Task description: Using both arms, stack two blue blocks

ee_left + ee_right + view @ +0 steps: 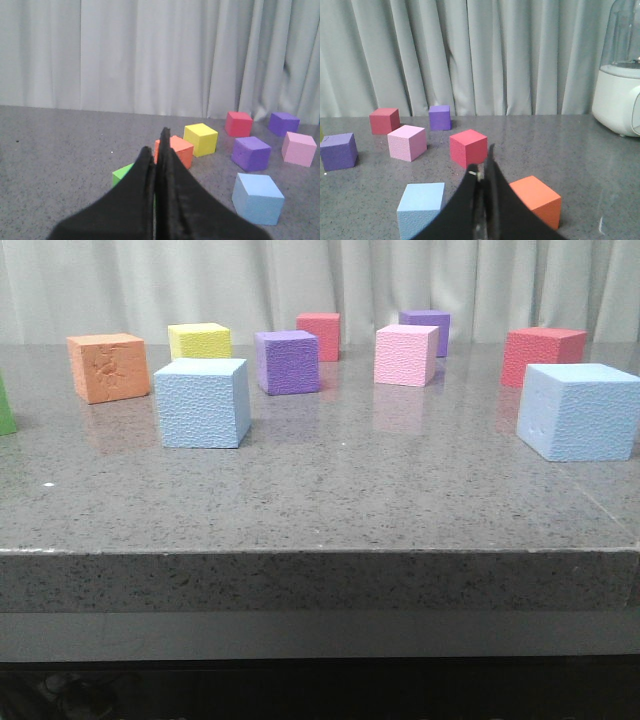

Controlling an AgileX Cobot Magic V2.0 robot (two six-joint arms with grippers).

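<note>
Two pale blue blocks stand apart on the grey table. One is at the left middle (202, 402), the other at the right edge (580, 410). Neither gripper shows in the front view. In the left wrist view my left gripper (156, 141) is shut and empty, above the table, with a blue block (257, 197) lying off to its side and apart from it. In the right wrist view my right gripper (481, 159) is shut and empty, with a blue block (421, 207) close beside it, not touching.
Other cubes stand behind the blue ones: orange (108, 367), yellow (199, 340), purple (288, 361), red (318, 335), pink (405, 354), a second purple (425, 330), a second red (542, 353). A green cube (122, 175) and an orange cube (536, 200) lie near the grippers. A white appliance (620, 100) stands at the table's side.
</note>
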